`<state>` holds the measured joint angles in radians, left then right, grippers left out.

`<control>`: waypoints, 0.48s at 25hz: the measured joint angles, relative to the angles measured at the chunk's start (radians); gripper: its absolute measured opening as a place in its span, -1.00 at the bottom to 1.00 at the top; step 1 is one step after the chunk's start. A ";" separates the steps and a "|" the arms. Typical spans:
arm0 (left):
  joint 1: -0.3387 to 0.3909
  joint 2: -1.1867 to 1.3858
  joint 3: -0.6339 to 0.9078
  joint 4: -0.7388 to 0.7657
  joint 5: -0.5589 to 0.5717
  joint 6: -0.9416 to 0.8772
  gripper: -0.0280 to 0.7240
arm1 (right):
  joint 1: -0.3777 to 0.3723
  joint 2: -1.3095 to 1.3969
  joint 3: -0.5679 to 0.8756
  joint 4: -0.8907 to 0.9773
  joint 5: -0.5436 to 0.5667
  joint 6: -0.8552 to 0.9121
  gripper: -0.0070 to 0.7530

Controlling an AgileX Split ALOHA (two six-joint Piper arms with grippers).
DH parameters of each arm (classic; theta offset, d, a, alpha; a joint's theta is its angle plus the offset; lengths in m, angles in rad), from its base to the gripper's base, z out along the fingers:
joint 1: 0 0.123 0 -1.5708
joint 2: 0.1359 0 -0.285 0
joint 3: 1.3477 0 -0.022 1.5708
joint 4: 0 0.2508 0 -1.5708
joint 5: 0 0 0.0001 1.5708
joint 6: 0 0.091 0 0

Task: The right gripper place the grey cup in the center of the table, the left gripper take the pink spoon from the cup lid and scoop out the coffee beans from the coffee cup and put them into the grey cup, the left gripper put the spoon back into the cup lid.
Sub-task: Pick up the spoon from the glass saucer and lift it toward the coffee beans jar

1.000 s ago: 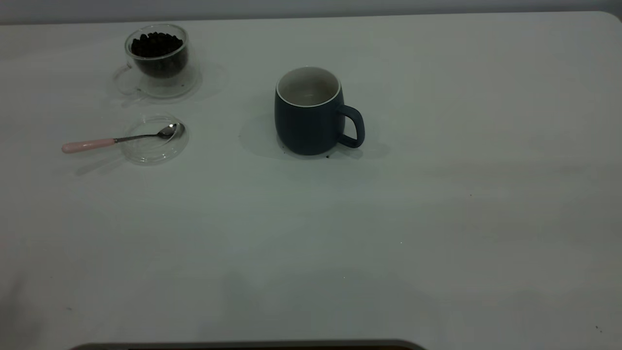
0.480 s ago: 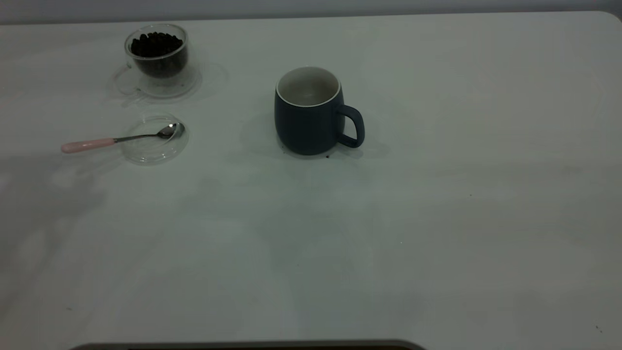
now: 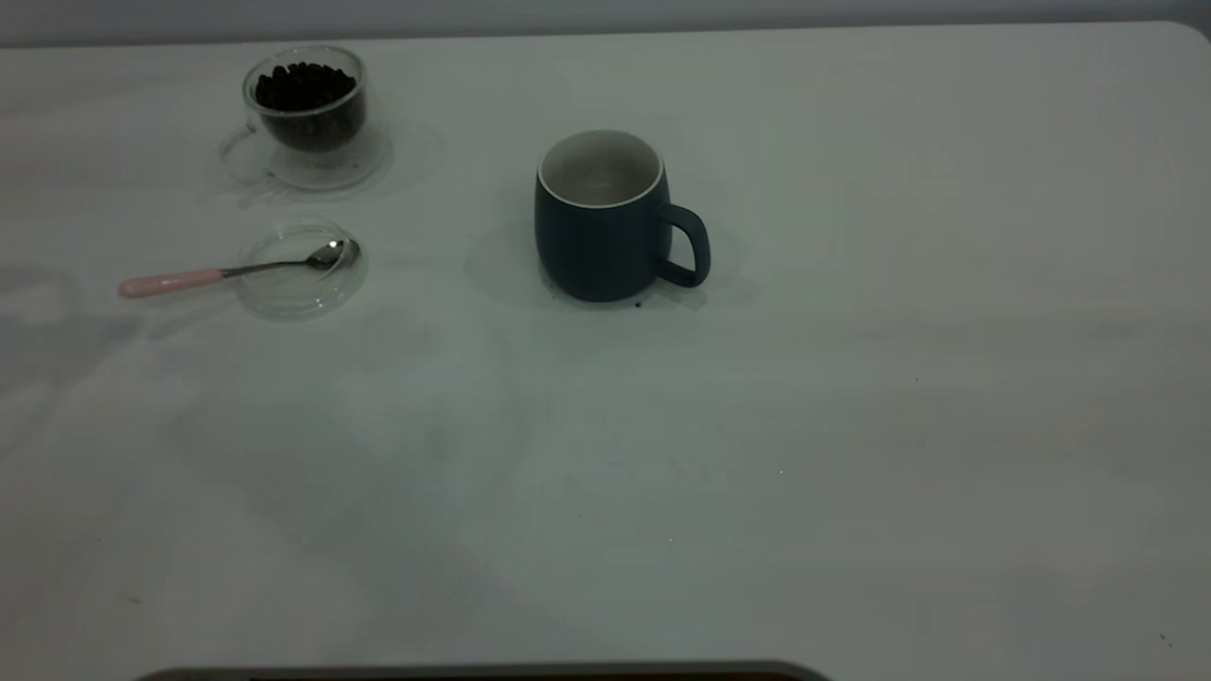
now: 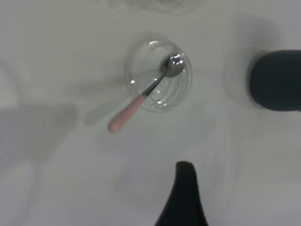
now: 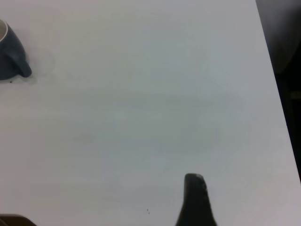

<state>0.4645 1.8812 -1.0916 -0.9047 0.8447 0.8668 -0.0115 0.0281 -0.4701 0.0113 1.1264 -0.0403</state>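
A dark blue-grey matte mug [image 3: 602,219] stands upright mid-frame on the plain white counter [image 3: 851,426]. At left, a pink-handled metal teaspoon [image 3: 227,271] rests its bowl in a flat clear glass lid [image 3: 301,271], below a clear glass cup [image 3: 305,115] of dark coffee beans [image 3: 305,85]. Whether either arm's fingers are open cannot be told.

Plain grey wall [image 3: 605,11] under dim, even light.

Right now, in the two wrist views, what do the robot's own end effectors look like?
Very little of them shows. In the left wrist view, the left end effector appears only as one black, matte, tapering finger with a rounded tip. In the right wrist view, the right end effector shows as a similar black finger with a small pale glint near its tip. No cables or markings are visible, and the exterior view shows neither arm.
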 joint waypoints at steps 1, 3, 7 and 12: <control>0.022 0.030 0.000 -0.022 0.009 0.034 0.96 | 0.000 0.000 0.000 0.000 0.000 0.000 0.57; 0.053 0.096 0.009 -0.075 0.012 0.110 0.96 | 0.000 0.000 0.000 0.000 0.000 0.000 0.57; 0.088 0.206 0.026 -0.165 0.012 0.231 0.96 | 0.000 0.000 0.000 0.000 0.000 0.000 0.57; 0.126 0.281 0.090 -0.295 0.003 0.397 0.96 | 0.000 0.000 0.000 0.000 0.000 0.000 0.57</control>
<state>0.5907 2.1618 -1.0020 -1.1998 0.8472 1.2639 -0.0115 0.0281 -0.4701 0.0113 1.1264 -0.0403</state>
